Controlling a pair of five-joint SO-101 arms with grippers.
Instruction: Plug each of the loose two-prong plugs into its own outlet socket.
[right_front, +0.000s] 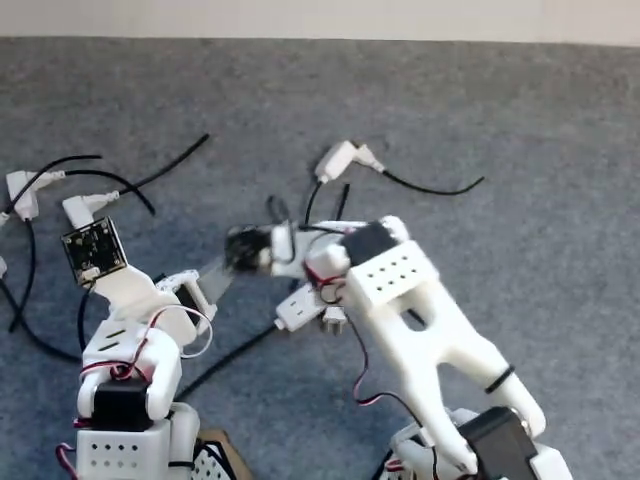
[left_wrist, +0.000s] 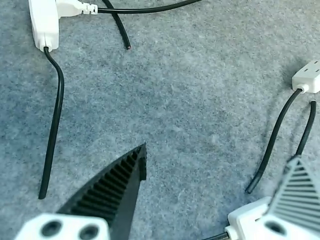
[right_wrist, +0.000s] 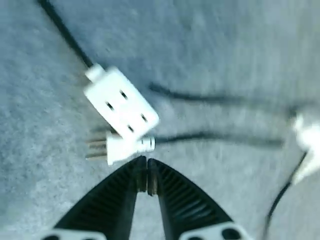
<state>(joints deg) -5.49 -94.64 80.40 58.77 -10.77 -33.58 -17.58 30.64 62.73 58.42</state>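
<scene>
Well, on my right wrist feed the right gripper (right_wrist: 146, 175) has its jaws drawn almost together with nothing between them. The tips sit just short of a loose plug (right_wrist: 117, 147). That loose plug lies flat on the grey carpet (right_wrist: 225, 60) with its two prongs bare. Its body is right against the corner of a white outlet block (right_wrist: 122, 102) whose slots face up. From the high camera I see the same outlet block (right_front: 298, 308) and loose plug (right_front: 333, 318) side by side beneath the right arm (right_front: 420, 310).

On the left wrist feed the left gripper (left_wrist: 220, 155) stands wide open over bare carpet and holds nothing. Its black finger (left_wrist: 120, 190) is on one side and its grey finger (left_wrist: 297, 192) on the other. A white end socket (left_wrist: 310, 75) on a black cord lies beyond the grey finger, slots showing. A far socket (left_wrist: 42, 22) lies well off on the black finger's side, with a white plug (left_wrist: 75, 7) butted against it. I cannot tell how deeply that plug is seated. In the high view a white pair (right_front: 345, 160), seemingly joined, lies beyond both arms with its cords trailing.
</scene>
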